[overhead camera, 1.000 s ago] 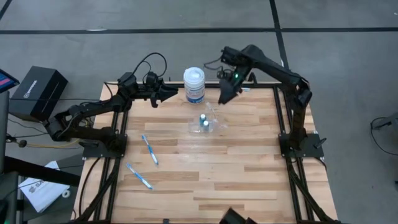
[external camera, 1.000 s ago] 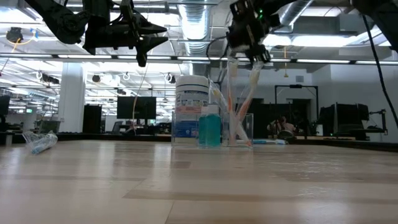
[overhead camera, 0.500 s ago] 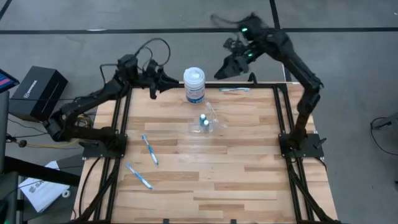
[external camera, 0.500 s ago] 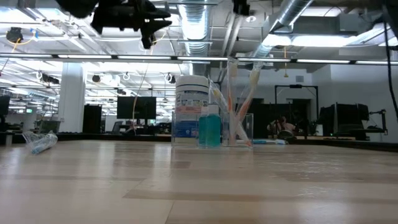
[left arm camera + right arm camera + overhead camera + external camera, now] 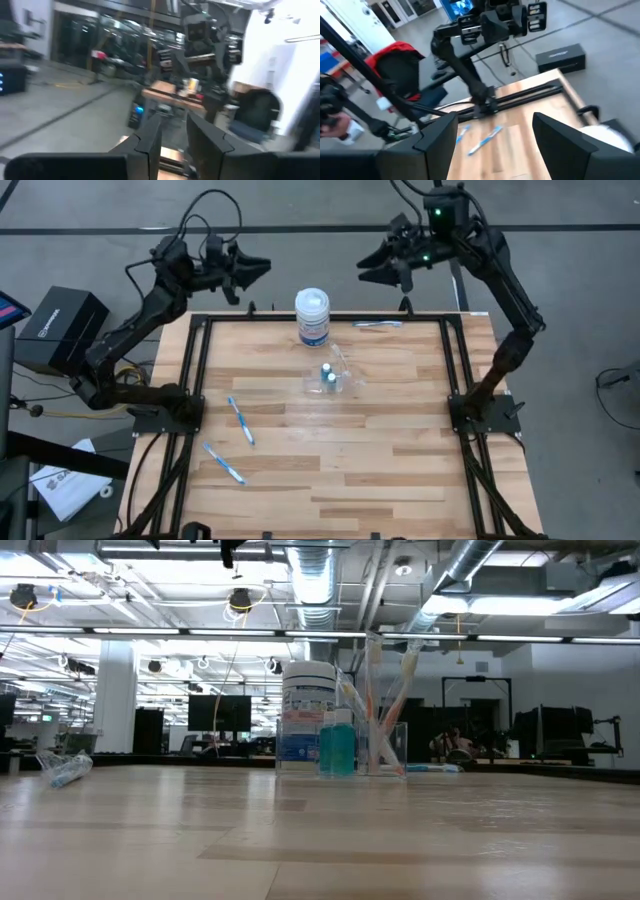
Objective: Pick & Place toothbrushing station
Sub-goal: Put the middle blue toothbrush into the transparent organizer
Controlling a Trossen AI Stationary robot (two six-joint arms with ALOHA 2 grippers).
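The see-through holder [image 5: 330,376] stands on the table's middle, toward the far edge, with two small blue-topped cylinders in it. In the low view the holder [image 5: 385,745] has toothbrushes [image 5: 390,690] standing upright in it beside a teal bottle [image 5: 337,748]. Two blue-and-white toothbrushes [image 5: 241,420] [image 5: 223,462] lie flat at the near left. A third [image 5: 378,324] lies by the far edge. My left gripper [image 5: 262,268] [image 5: 173,137] and my right gripper [image 5: 365,268] [image 5: 495,135] are both open, empty and raised high beyond the far edge.
A white jar with a blue label [image 5: 312,317] stands just beyond the holder at the far edge. A black box [image 5: 60,328] sits off the table on the left. The near right of the wooden table [image 5: 380,470] is bare.
Both arms have risen and drawn back past the table's far edge, leaving the low view. My right gripper has gone up and away from above the holder, and my left gripper up and away from beside the jar. The holder and brushes have stayed put.
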